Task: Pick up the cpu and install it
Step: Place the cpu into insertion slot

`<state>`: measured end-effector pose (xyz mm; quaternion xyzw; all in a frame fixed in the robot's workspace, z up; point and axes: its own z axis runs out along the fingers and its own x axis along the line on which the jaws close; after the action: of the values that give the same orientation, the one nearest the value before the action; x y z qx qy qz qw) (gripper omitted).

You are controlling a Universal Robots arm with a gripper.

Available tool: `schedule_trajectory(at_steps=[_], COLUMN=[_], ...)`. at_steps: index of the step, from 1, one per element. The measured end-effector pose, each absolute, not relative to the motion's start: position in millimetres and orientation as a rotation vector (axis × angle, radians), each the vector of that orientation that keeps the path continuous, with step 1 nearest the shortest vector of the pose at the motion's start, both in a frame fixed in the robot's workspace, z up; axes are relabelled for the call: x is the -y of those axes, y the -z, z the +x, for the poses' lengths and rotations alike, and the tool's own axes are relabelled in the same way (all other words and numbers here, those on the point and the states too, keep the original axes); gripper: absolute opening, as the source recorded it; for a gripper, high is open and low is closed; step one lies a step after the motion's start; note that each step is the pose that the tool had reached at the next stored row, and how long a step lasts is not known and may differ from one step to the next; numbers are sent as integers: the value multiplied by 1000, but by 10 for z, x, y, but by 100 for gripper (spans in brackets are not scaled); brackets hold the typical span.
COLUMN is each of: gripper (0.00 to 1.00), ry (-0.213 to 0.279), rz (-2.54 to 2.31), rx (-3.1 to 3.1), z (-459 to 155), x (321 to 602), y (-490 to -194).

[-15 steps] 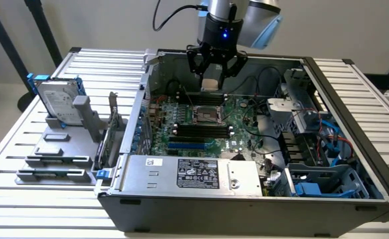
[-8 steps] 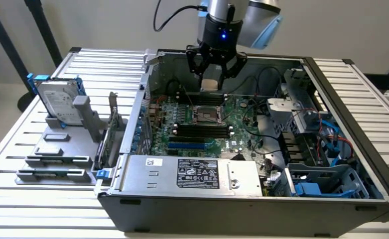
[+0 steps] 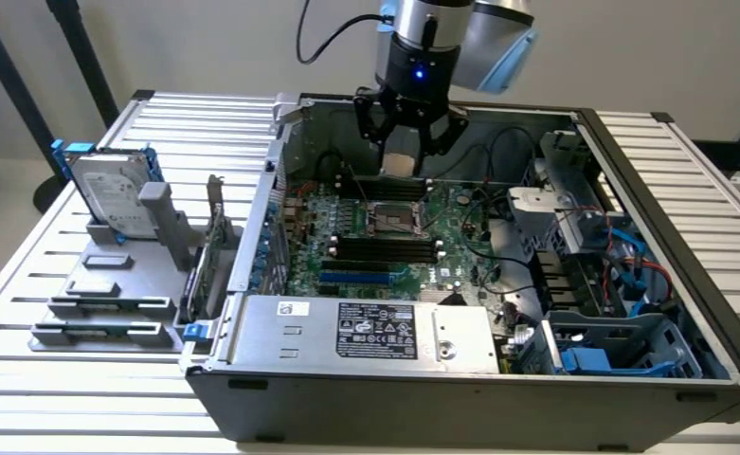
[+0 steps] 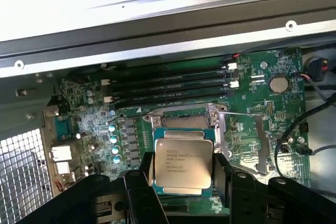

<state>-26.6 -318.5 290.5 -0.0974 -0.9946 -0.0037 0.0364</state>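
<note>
Arm hangs pretty much straight down into the open pc case [image 3: 673, 379] on the bench, over the far side of the motherboard [image 3: 452, 256]. The gripper [image 3: 402, 156] is clamped on the cpu [image 4: 182, 163], with a black finger [image 4: 140, 182] on each side, holding it up off the board. The chip's a flat square with a dull silver lid and small print on it. Just past it sits the socket [image 4: 184, 121], then the black memory slots [image 4: 168, 85], then the case's far wall.
</note>
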Motion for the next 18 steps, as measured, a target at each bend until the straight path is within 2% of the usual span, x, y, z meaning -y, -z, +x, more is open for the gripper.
schedule_trajectory(at_steps=[18], gripper=[55], ry=[30], rz=[-795], rx=[2966], z=[-266], x=[3185], y=[-2746])
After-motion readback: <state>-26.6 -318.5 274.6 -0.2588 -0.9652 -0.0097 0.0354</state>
